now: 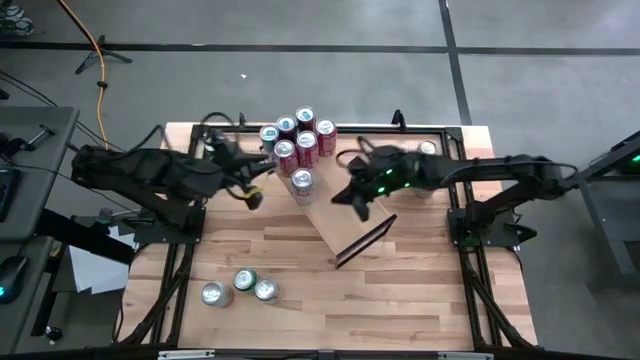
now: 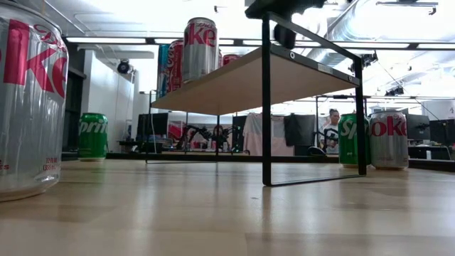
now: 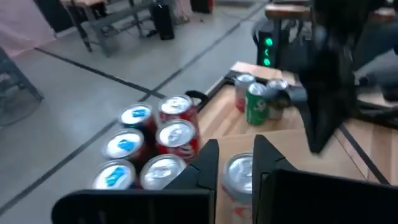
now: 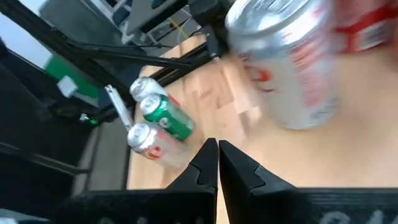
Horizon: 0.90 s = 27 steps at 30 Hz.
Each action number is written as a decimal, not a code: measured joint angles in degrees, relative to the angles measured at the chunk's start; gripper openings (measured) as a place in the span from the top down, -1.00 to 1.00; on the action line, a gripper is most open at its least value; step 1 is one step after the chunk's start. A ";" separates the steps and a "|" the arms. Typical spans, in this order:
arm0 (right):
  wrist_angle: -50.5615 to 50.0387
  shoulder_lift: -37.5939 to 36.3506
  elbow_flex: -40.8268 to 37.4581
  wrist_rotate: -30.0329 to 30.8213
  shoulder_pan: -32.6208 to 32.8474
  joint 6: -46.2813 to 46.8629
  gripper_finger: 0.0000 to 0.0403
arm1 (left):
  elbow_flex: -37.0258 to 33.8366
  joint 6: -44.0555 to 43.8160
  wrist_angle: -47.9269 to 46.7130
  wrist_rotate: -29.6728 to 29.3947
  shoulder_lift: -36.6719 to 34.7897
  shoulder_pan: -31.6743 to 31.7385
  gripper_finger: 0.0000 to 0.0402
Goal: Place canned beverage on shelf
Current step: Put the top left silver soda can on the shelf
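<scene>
- Butcher-block table point(image 1: 300, 260) stands on a grey floor; a person sits far back in the low view.
- Right gripper point(image 4: 217, 163) hangs over the shelf's far part, fingers pressed together and holding nothing.
- Left gripper point(image 3: 235, 163) hovers beside the can cluster, fingers narrowly apart, a silver can top showing between them; it does not grip it.
- Shelf point(image 1: 345, 222) stands mid-table, long axis diagonal, running from the cluster toward the near right.
- One silver can point(image 1: 302, 181) stands upright at the shelf's far end, "oke" in red on it.
- Can cluster point(image 1: 298, 138) stands on the shelf's far end, red and silver.
- Three cans point(image 1: 238, 287) stand near left; green ones read "Sprite".
</scene>
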 joint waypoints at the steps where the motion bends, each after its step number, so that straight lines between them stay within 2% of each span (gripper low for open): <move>1: 2.09 1.71 0.00 -0.01 0.64 1.46 1.00 | -0.05 0.44 0.60 -1.07 -0.77 -0.44 0.98; 4: 6.65 6.18 0.23 0.20 1.95 6.05 1.00 | 0.00 3.85 3.71 -2.12 -2.79 -0.99 0.99; 10: 10.54 11.49 0.77 5.73 2.34 10.95 1.00 | 0.02 7.41 8.40 -1.76 -4.72 -1.05 1.00; 19: 14.00 12.93 0.87 12.87 2.24 10.85 1.00 | -0.01 7.50 7.83 -0.33 -4.93 -1.03 1.00; 27: 15.95 12.93 0.87 13.93 1.62 9.53 1.00 | -0.01 7.50 7.86 -0.33 -4.93 -1.01 1.00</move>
